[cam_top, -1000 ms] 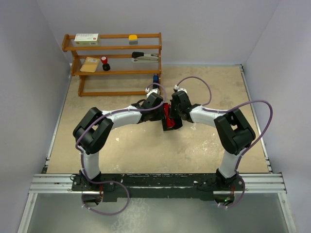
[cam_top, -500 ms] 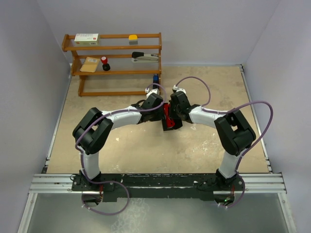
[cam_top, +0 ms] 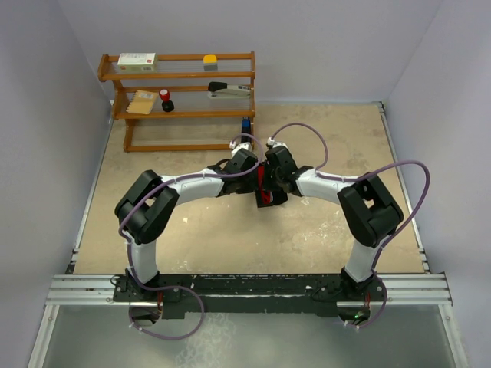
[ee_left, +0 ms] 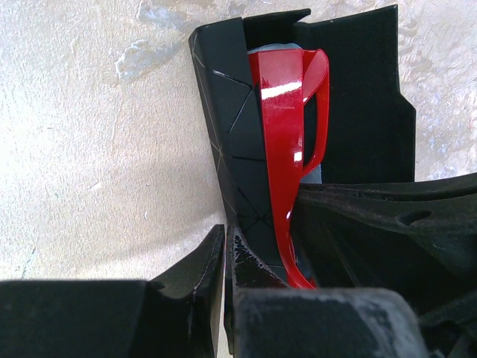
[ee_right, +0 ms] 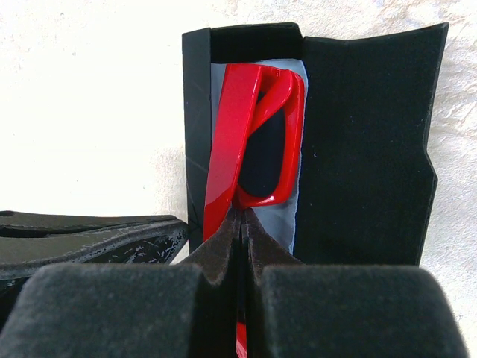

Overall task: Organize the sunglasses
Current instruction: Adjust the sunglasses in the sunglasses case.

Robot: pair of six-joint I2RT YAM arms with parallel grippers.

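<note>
**Two arms at the sunglasses case.** Both arms are reaching inward and meeting over the middle of the counter, directly above an open black glasses case. The case is lying on the counter with its wide flap spread flat to one side and a narrow side wall standing up on the other.

The sunglasses are sitting inside the case, folded and resting on edge. Their glossy red frame is running along the upright wall and just beside it. A light blue cloth is lying beneath them on the floor of the case, showing around the lens and at the far end.

The right gripper is closed at the middle of the sunglasses. Its fingertips are pressing together partway along the frame, and a thin red sliver is showing between the pads further back.

The left gripper is standing fully closed, with its tips meeting around the middle of the case's upright wall. Whether it is pinching that wall cannot be told. In the left wrist view the dark body of the right gripper is covering the near part of the case and the lower end of the frame.

At the far left of the counter a wooden rack is standing against the back wall. It is carrying a white box, a yellow block, a stapler, a tan packet and a red-and-black item.
</note>
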